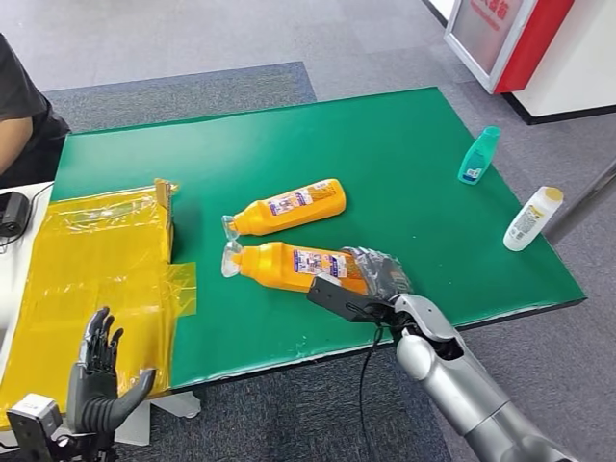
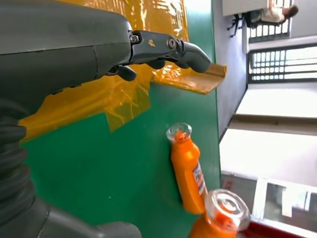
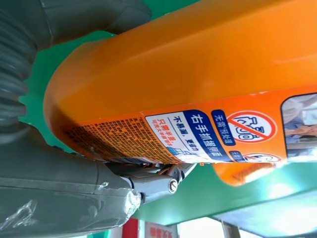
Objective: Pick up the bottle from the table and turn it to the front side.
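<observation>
Two orange bottles with clear caps lie on the green table (image 1: 407, 135), caps pointing left. My right hand (image 1: 377, 276) wraps the base of the nearer orange bottle (image 1: 291, 265), which lies on the table. Up close, that nearer bottle (image 3: 186, 64) sits between the thumb (image 3: 82, 20) and the fingers (image 3: 157, 183), its label side toward the fingers. The farther orange bottle (image 1: 295, 206) lies just behind it, untouched. My left hand (image 1: 98, 371) hovers at the table's front left corner, fingers spread and empty. From the left wrist both bottles appear: the nearer bottle (image 2: 220, 215) and the farther bottle (image 2: 188, 171).
A yellow plastic sheet (image 1: 94, 260) covers the table's left end. A teal bottle (image 1: 479, 154) and a white bottle with a yellow cap (image 1: 532, 218) stand at the right edge. A person (image 1: 22, 115) sits at the far left. A red and white stand (image 1: 508, 38) is beyond the table.
</observation>
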Available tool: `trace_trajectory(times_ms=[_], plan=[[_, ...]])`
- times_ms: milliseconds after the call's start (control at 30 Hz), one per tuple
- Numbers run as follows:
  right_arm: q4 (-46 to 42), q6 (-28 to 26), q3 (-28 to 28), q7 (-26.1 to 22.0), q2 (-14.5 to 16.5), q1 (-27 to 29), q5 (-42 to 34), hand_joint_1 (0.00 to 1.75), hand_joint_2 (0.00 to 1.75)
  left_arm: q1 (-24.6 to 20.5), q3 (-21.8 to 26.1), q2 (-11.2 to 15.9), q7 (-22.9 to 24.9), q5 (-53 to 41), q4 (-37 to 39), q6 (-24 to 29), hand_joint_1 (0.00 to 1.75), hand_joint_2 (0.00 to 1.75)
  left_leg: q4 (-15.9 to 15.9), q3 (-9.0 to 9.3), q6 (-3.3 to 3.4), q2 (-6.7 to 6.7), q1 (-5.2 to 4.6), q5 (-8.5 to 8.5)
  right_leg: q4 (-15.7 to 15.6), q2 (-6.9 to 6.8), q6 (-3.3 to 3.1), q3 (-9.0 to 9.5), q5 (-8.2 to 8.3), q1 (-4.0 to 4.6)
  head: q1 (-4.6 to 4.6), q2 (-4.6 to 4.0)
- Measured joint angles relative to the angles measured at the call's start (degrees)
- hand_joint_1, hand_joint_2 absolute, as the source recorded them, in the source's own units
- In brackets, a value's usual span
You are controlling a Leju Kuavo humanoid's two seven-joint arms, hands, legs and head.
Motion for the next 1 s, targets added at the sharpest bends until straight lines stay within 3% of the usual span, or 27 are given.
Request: trace_trajectory(times_ms=[267, 433, 567, 700, 1000], plan=[[-6.4, -3.1, -2.6, -3.1, -0.1, 4.0, -4.0, 1.75, 1.75, 0.1, 5.6, -3.0, 0.2, 6.6, 0.0, -2.1, 0.0, 1.75, 0.0, 0.01, 0.02, 0.0, 0.0, 0.05, 0.0, 0.0, 0.0, 0.01, 0.06, 0.0, -0.01, 0.0], [-8.9, -6.0, -2.8, -8.4, 2.0, 7.0, -6.0, 1.75, 1.75, -0.8, 8.4, -3.8, 1.1, 10.7, 0.0, -13.9, 0.0, 1.75, 0.0, 0.0, 0.01, 0.0, 0.01, 0.05, 0.0, 0.0, -0.02, 0.0, 0.03, 0.02, 0.0, 0.0], [-7.9, -10.0, -1.5, -12.0, 5.3, 8.0, -5.1, 1.75, 1.75, -2.8, 7.6, -3.1, 2.5, 9.6, 0.3, -18.0, 0.0, 1.75, 0.0, 0.01, 0.0, 0.0, 0.02, 0.05, 0.0, 0.0, -0.04, 0.0, 0.03, 0.04, -0.02, 0.0], [-6.7, -10.6, -0.2, -13.2, 7.4, 8.5, -5.2, 1.75, 1.75, -3.7, 6.5, -2.4, 3.1, 10.3, 0.3, -20.0, 0.0, 1.75, 0.0, 0.01, -0.01, 0.0, 0.03, 0.06, 0.0, 0.0, -0.03, 0.0, 0.03, 0.04, -0.01, 0.0], [1.1, -12.5, 5.2, -16.3, 11.8, 6.1, -8.2, 1.75, 1.75, -6.9, -1.1, 0.9, 3.8, 15.1, 0.3, -27.3, 0.0, 1.75, 0.0, 0.01, -0.04, 0.0, 0.02, 0.1, 0.0, 0.0, -0.04, 0.0, 0.05, 0.03, -0.02, 0.0]])
